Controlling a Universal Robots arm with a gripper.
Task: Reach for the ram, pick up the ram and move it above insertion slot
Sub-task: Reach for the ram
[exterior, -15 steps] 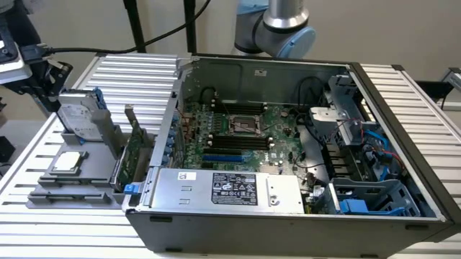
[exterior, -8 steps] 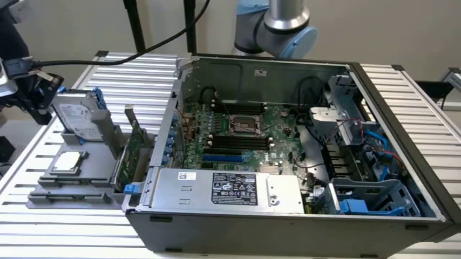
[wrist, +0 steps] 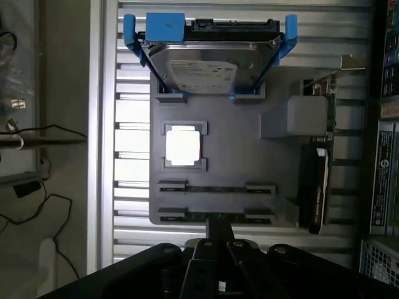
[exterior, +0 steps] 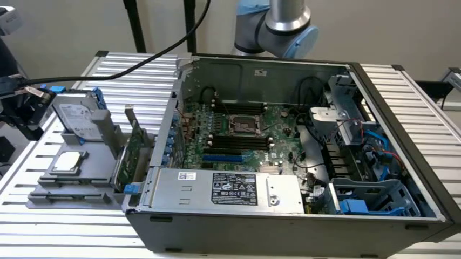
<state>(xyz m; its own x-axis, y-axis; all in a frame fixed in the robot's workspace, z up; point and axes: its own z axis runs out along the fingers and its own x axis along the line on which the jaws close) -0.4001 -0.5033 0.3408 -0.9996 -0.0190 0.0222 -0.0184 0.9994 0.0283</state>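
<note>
The ram (wrist: pixel 215 218) is standing on edge in a grey holder (wrist: pixel 249 156), showing as a thin green strip – long and narrow, with both ends sitting in small raised clips (wrist: pixel 259 217). It is occupying the groove nearest the holder's edge, running parallel to a second green stick (wrist: pixel 215 189) one groove in, which is lying between it and the square silver processor (wrist: pixel 184 146). The insertion slot (exterior: pixel 238 142) is lying inside the open computer case (exterior: pixel 288 226) – one of a bank of long black sockets running across the green motherboard (exterior: pixel 277 121), just beside the processor socket (exterior: pixel 241 123) and appearing empty.
</note>
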